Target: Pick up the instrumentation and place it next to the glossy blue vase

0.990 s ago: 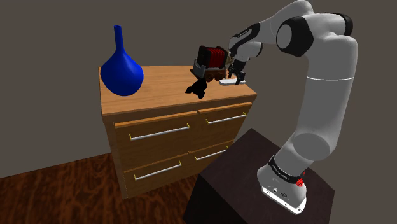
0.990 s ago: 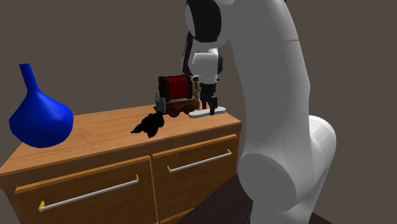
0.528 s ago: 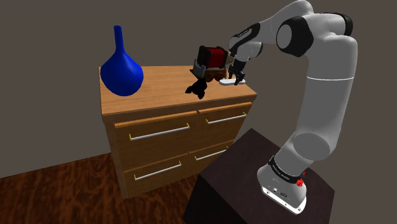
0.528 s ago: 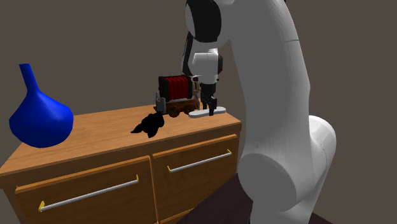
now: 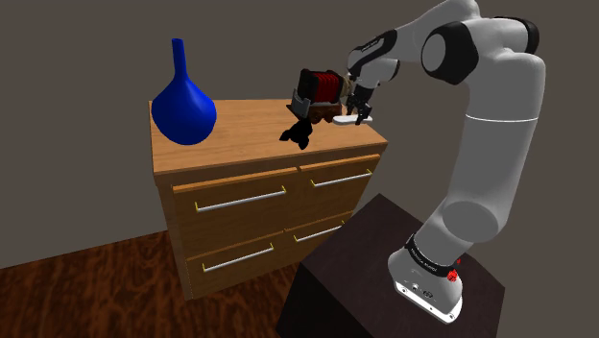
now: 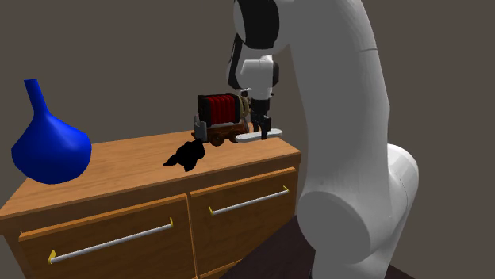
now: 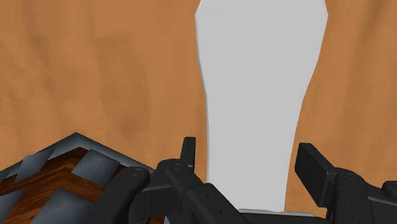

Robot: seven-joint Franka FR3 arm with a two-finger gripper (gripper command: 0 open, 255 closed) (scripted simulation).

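Gripper [image 5: 358,115] is up a touch versus half a second ago, fingers clamped on the pale grey instrument [image 7: 254,95]. It looks just clear of the dresser top [image 5: 250,120], near its right edge in the shoulder view. Lift underway. Blue vase [image 5: 182,110] is well apart at the opposite end.

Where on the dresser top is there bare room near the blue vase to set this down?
Bare wood runs between the blue vase and the black object, across the dresser top. The end by the red-and-black device is crowded: that device, the black object and the gripper holding the grey flat piece.
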